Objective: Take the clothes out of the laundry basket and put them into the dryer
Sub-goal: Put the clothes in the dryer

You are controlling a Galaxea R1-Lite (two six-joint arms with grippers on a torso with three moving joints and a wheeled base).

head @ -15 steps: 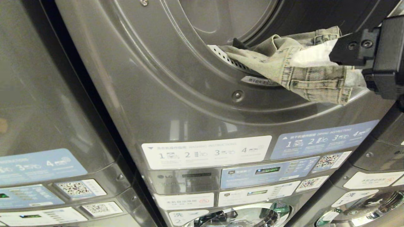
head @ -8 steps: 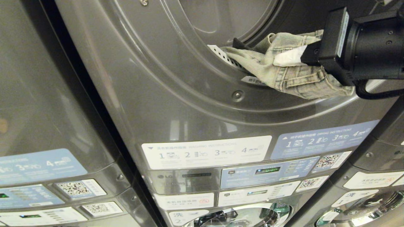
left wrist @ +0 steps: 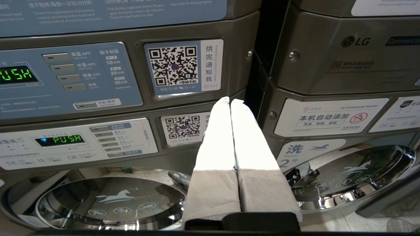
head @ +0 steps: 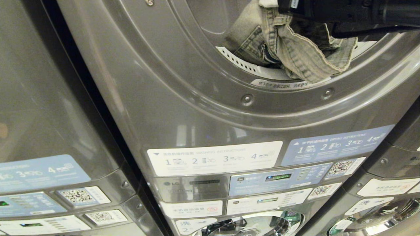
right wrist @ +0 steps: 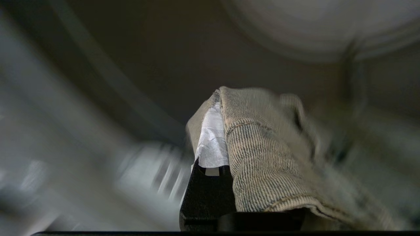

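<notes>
The dryer (head: 147, 82) fills the head view, and its round opening (head: 213, 19) stands uncovered. The clothes (head: 295, 49), a faded grey-blue denim garment, hang just above the opening's lower lip with folds drooping toward the perforated white strip (head: 239, 62). My right gripper (head: 269, 4) reaches in from the upper right at the frame's top edge, shut on the denim. In the right wrist view the clothes (right wrist: 262, 157) drape over the right gripper (right wrist: 219, 100), leaving one white finger (right wrist: 211, 137) showing. My left gripper (left wrist: 229, 100) is parked low before the control panels, shut and empty. The laundry basket is out of view.
Below the dryer sit its instruction labels and control panel (head: 275, 178), then the washer door marked 2 (left wrist: 347, 177). An alike grey stack (head: 39, 131) stands to the left with its own chrome washer door (left wrist: 108, 200). Another stack (head: 393, 183) is at the right.
My right arm has swung up and leftward into the dryer opening. The denim came off the front rim and now hangs higher, inside the opening.
</notes>
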